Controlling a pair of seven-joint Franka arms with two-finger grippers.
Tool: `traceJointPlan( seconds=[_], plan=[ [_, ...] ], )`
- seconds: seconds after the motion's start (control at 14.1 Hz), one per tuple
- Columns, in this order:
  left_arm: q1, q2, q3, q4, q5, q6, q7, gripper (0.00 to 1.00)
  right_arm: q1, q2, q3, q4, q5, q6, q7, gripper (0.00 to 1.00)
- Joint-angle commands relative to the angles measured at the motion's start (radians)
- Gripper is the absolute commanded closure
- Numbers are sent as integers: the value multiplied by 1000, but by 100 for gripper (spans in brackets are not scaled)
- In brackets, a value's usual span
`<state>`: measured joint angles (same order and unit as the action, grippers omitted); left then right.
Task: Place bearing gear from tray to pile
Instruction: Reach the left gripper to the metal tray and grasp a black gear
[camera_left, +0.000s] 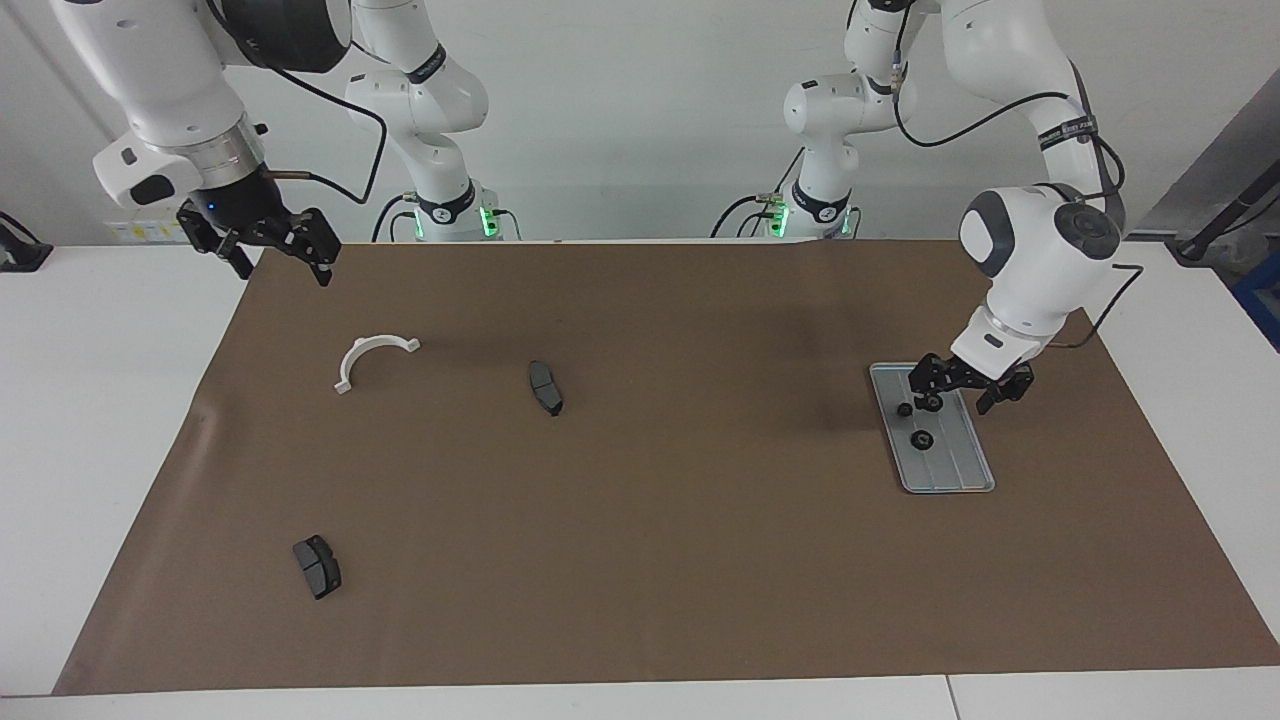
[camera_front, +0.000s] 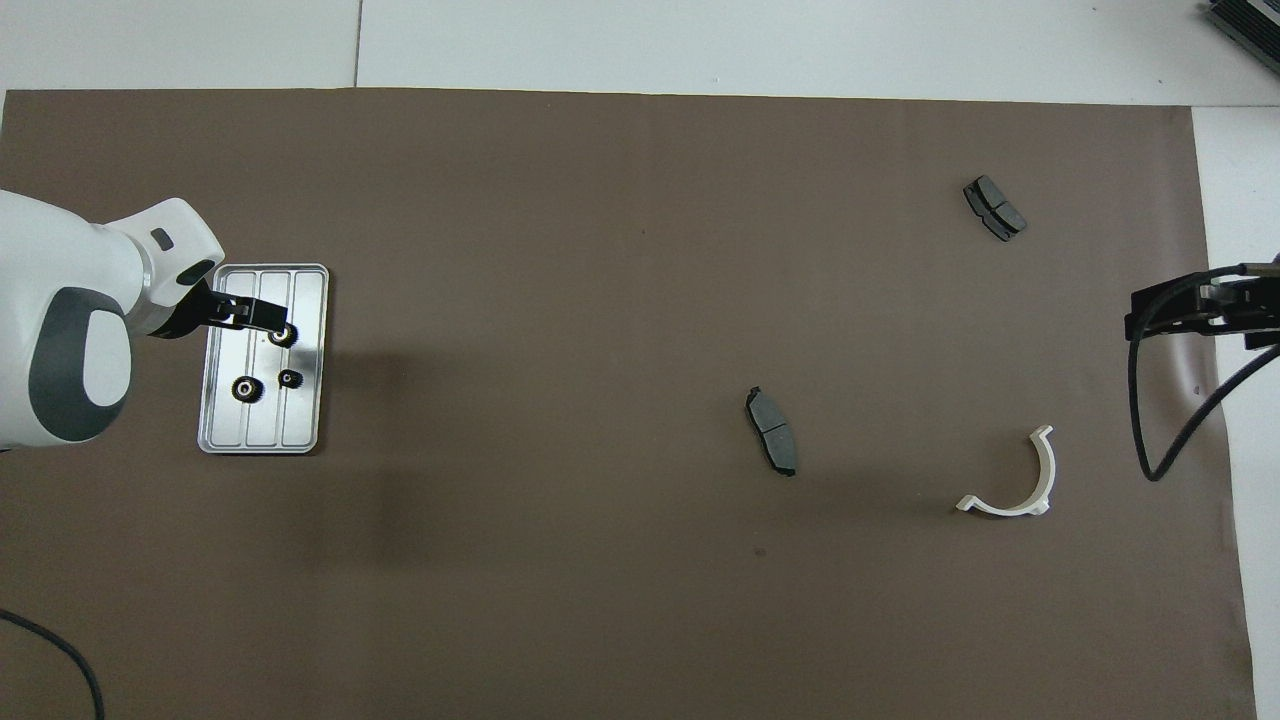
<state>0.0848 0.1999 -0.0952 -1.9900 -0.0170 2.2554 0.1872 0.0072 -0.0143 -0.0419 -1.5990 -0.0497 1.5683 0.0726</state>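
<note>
Now the left gripper (camera_left: 965, 393) is hanging low over the tray (camera_left: 965, 470) at the left arm's end of the table, above the tray's end farther from the robots, its jaws standing wide and gripping nothing. Three small black gears are lying in the tray: one gear (camera_front: 284, 335) is sitting just beside the gripper's fingertips as seen from overhead, though I cannot tell whether a finger is touching it; a smaller gear (camera_front: 289, 378) and a third gear (camera_front: 245, 389) are lying a little nearer to the robots, apart from each other. Toward the right arm's end, the scattered parts of the pile are lying well apart on the brown mat (camera_left: 660, 560): a white bracket (camera_left: 370, 357) nearest to the robots, one brake pad (camera_left: 546, 387) beside it toward the table's middle, and another pad (camera_left: 317, 566) farthest from the robots. Over the mat's edge at the right arm's end, the right gripper (camera_left: 272, 258) is waiting in the air, jaws wide and holding nothing.
</note>
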Motion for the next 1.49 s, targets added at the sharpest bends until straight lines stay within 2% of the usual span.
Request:
traceJointPlan(
  seconds=[0.0,0.28,0.71,1.13,1.42],
  plan=[
    [-11,21,8,-50,9,78,-6,0,-9,-19,5,-18,19,-1,-11,0],
    [-46,73,8,-50,9,136,-109,0,-9,-19,5,-19,19,-1,-11,0],
    [-31,122,9,-41,9,200,-178,0,-9,-19,5,-19,19,-1,-11,0],
    [-14,134,9,-38,8,234,-273,0,-9,-19,5,-19,19,-2,-11,0],
    [-13,134,9,-38,-95,234,-293,0,-9,-19,5,-19,19,-1,-11,0]
  ],
)
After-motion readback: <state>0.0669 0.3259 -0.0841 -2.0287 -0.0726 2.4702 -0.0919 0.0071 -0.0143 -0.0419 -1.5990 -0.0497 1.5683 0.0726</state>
